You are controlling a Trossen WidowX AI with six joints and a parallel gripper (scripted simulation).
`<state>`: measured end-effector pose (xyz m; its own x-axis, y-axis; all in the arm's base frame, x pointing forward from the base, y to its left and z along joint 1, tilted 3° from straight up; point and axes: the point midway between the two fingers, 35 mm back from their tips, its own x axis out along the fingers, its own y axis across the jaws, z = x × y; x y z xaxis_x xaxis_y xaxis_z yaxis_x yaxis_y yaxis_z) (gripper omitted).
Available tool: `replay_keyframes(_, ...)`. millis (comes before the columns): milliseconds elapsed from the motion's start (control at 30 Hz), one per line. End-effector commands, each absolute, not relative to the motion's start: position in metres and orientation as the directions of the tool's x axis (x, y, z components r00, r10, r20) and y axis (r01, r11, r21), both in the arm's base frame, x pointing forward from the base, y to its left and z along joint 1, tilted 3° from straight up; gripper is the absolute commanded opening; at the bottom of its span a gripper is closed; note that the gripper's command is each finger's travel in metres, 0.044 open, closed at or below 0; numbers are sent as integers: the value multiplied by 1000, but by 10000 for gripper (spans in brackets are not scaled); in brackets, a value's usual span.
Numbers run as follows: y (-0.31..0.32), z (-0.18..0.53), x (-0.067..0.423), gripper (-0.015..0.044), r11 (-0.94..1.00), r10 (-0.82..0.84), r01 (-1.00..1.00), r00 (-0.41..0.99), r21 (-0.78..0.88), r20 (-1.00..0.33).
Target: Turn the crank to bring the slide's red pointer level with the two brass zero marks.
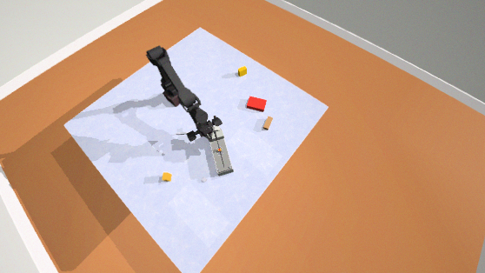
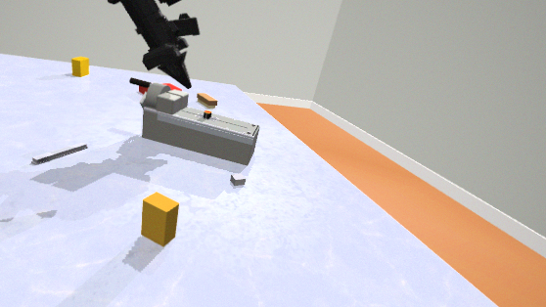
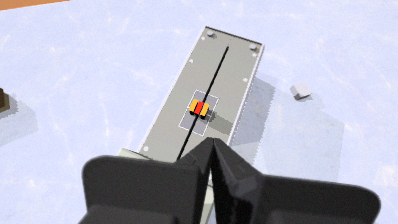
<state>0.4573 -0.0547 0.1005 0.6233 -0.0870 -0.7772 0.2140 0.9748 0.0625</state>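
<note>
The grey machine (image 1: 223, 160) (image 2: 196, 137) (image 3: 225, 75) lies on the pale mat, with a long slot along its top. The slide's red pointer (image 3: 199, 108) (image 2: 206, 114) (image 1: 219, 149) sits between the two brass marks (image 3: 193, 106), level with them as far as the wrist view shows. The crank with its black handle (image 2: 138, 81) is at the machine's near end by the arm. My gripper (image 3: 212, 144) (image 2: 185, 83) is shut and empty. It hovers above the crank end, clear of the handle, pointing down at the machine.
A yellow cube (image 1: 242, 70) (image 2: 80, 65) stands at the far side, an orange-yellow cube (image 1: 167, 176) (image 2: 159, 218) nearer the front. A red block (image 1: 256, 103) and a tan block (image 1: 268, 123) (image 2: 207, 100) lie beyond the machine. A small grey piece (image 2: 238, 180) (image 3: 300, 90) and a grey bar (image 2: 60, 153) lie nearby.
</note>
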Motion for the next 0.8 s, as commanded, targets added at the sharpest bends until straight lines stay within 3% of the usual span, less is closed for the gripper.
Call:
replay_keyframes(0,-55,101,457,0,975,-87,214,623,62,-777)
replay_keyframes(100,-55,101,457,0,975,-87,214,623,62,-777)
replay_keyframes(667,-55,101,457,440,975,-87,214,623,62,-777)
replay_keyframes(767,-55,101,457,388,975,-87,214,623,62,-777)
